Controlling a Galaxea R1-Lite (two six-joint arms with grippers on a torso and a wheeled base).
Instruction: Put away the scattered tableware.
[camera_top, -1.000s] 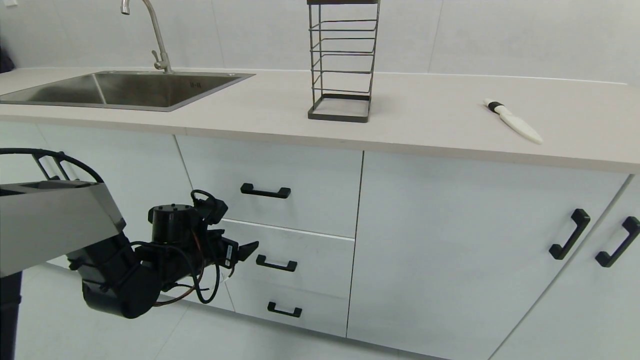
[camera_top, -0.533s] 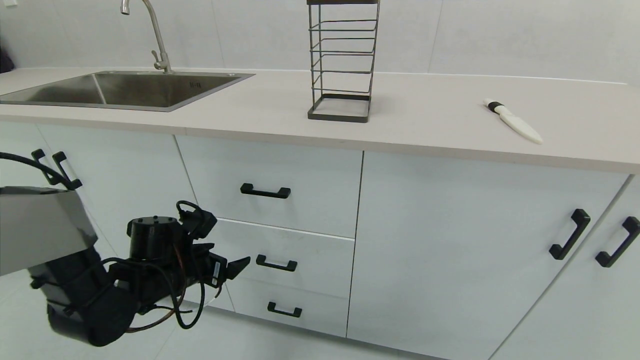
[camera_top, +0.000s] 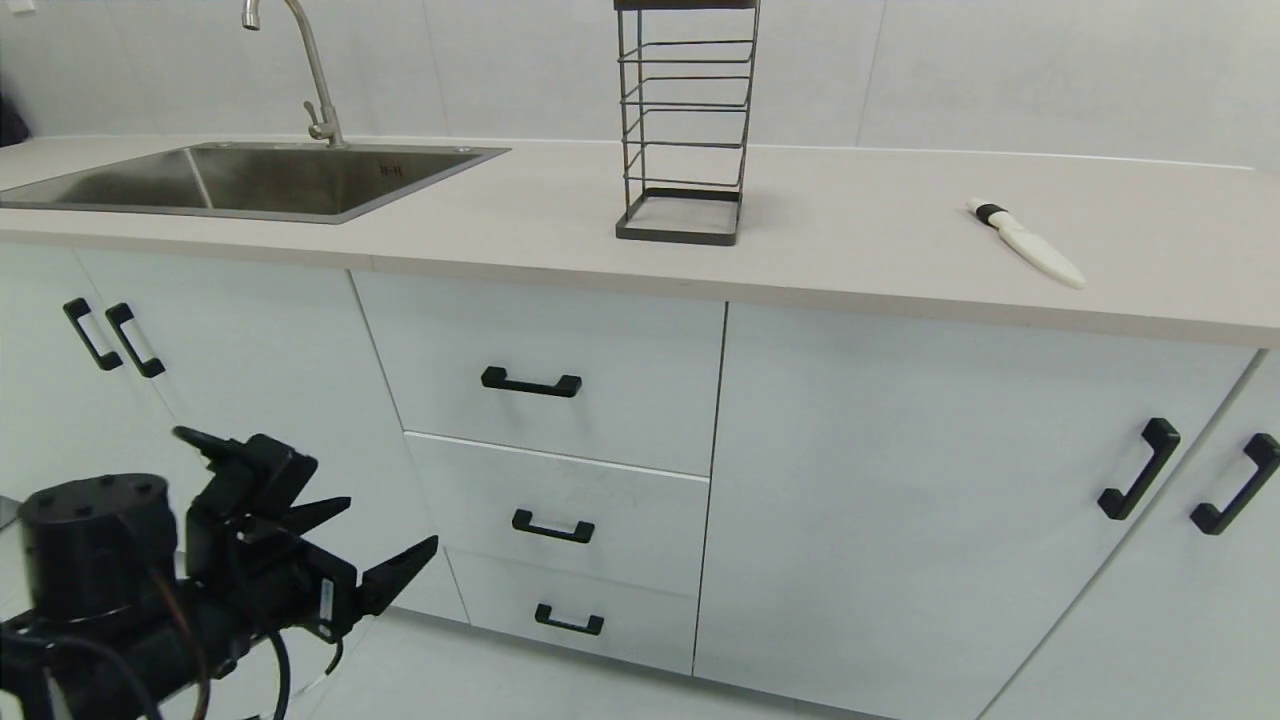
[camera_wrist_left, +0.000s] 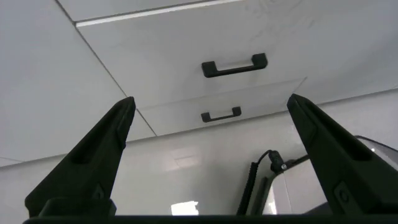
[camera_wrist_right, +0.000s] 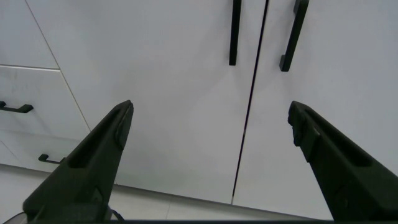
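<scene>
The white knife (camera_top: 1025, 243) lies flat on the worktop (camera_top: 860, 210), at 3 o'clock from the wire rack (camera_top: 683, 120). Its black-ringed end points to 10 o'clock and its other end to 4 o'clock. Our left pincer (camera_top: 393, 522) hangs low by the drawers (camera_top: 560, 470), wide open and holding nothing. Our right pincer (camera_wrist_right: 210, 107) faces cupboard doors (camera_wrist_right: 186, 93), wide open and empty too.

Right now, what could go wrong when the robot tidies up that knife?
1. The white knife lies flat on the countertop, its tip toward the front edge; a clumsy pinch might push it off.
2. The wire rack is tall and narrow, so a bump could tip it.
3. The left gripper, open, sits low by the drawer handles and might knock them while rising.
</scene>
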